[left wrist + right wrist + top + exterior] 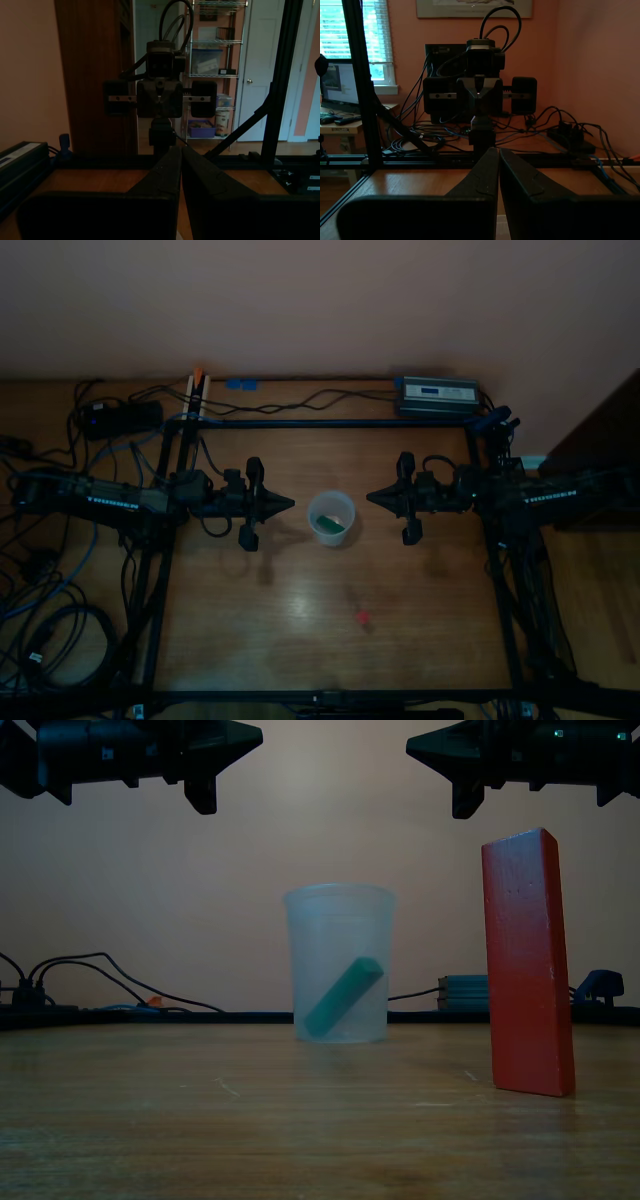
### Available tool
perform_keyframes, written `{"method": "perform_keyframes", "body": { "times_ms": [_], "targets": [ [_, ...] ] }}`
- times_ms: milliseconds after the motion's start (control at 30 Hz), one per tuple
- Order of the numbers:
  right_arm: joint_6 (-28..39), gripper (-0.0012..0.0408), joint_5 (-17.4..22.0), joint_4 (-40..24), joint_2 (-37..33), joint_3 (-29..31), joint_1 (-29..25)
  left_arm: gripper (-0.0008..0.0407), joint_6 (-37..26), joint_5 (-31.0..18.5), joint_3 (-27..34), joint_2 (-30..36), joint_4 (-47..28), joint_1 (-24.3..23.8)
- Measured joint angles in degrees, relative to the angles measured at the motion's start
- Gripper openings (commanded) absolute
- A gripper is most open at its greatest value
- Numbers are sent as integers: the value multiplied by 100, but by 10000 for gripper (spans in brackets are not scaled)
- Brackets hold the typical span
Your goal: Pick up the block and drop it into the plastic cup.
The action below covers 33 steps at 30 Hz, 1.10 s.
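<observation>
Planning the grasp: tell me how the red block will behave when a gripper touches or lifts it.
The red block stands upright on its narrow end, tall and thin, so a sideways nudge would probably topple it. It looks like rigid painted wood, likely stiff and light. Its flat faces should suit a pinch, and it seems unlikely to roll. The cup stands apart, so a fall probably misses it.

In the top view the plastic cup (331, 518) stands on the surface (420, 610) between the two end effectors, the left end effector (290, 504) at the view's left and the right end effector (371, 498) at its right. A small piece (344, 994) leans tilted inside the cup. The block (528, 961) stands upright on the surface, apart from the cup, nearer the front edge and toward the top view's right.
</observation>
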Motion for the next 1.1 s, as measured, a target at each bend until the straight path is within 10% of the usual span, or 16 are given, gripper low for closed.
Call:
{"method": "perform_keyframes", "body": {
  "times_ms": [800,1100],
  "targets": [
    [-223,5,-380,-122,-22,0,0,0,0,-2,0,0,-13,0],
    [-323,167,-1220,-988,-201,-2,0,0,0,-2,0,0,-13,0]
  ]
}}
